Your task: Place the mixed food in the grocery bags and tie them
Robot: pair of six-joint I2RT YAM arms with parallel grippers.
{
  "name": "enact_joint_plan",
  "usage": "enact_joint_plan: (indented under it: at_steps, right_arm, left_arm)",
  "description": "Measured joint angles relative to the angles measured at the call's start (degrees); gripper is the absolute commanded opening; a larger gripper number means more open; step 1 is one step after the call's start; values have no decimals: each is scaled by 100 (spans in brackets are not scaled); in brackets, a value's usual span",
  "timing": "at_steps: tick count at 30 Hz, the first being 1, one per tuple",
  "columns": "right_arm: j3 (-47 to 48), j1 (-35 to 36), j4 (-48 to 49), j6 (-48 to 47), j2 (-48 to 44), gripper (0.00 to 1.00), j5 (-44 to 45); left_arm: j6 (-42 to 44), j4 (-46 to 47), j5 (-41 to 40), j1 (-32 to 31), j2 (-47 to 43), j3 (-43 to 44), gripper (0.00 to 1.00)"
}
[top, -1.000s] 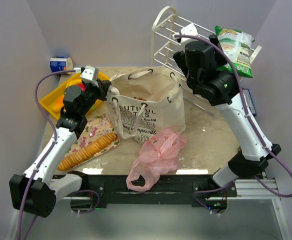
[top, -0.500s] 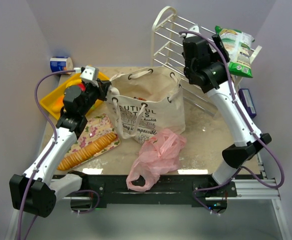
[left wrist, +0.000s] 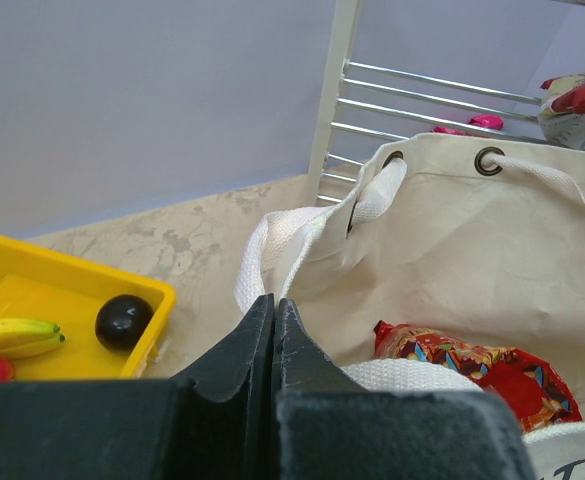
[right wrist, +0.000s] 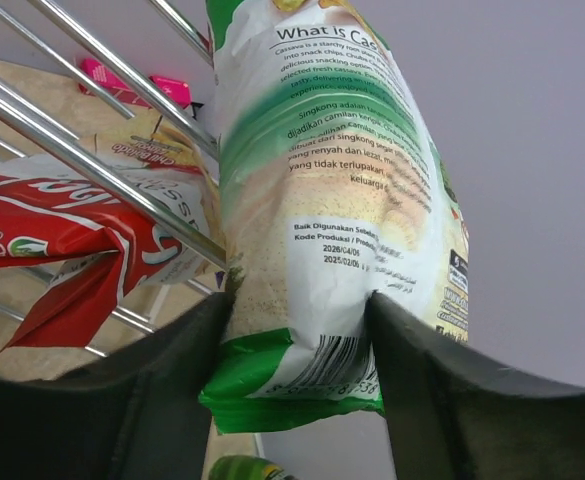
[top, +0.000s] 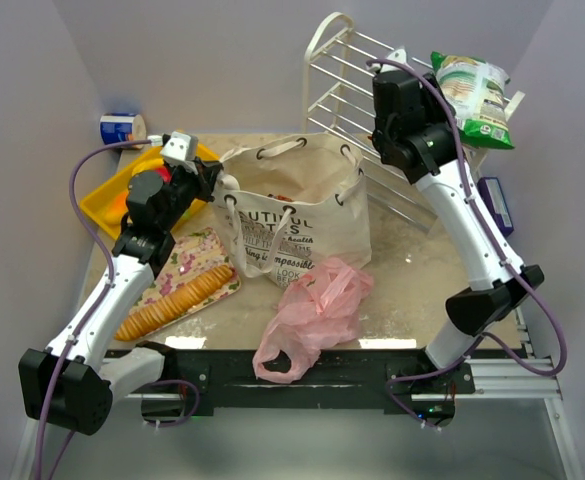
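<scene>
The green-and-white chip packet [right wrist: 322, 220] sits between the right tool's closing fingers over the far-right corner of the surface [top: 412, 270], top cropped; left tool [left wrist: 274, 305] closed

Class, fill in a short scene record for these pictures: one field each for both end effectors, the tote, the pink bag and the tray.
Left end effector: shut, at the canvas tote's left rim
Right end effector: closing on the chip packet at the wire rack
Canvas tote: upright, open, red cookie packet inside
Pink plastic bag: crumpled in front of the tote
Yellow tray: banana and a dark round fruit inside
</scene>
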Motion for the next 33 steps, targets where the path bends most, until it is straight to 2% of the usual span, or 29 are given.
enact_joint_plan:
  at_steps: [3, 4, 8, 15, 24, 33]
  right_arm:
    - [61, 0, 15, -26, 79, 29, 146]
    - [63, 0, 15, -31, 83, 21, 186]
    - [81, 0, 48, -22, 74, 1, 304]
    - [337, 192, 127, -149, 74, 0, 629]
    - [828, 1379, 1193, -1047, 177, 0, 1388]
    - [1095, 2505, 1515, -1259, 122, 0, 1593]
  left_arm:
    - [0, 0, 0, 0, 0, 0, 0]
    - [0, 0, 0, 0, 0, 0, 0]
    - [0, 0, 17, 0, 0, 0, 0]
    - [-2, 0, 61, 0, 0, 0, 0]
    - [-4, 0, 144, 0, 0, 0, 0]
    - [-13, 9, 236, 0, 0, 0, 0]
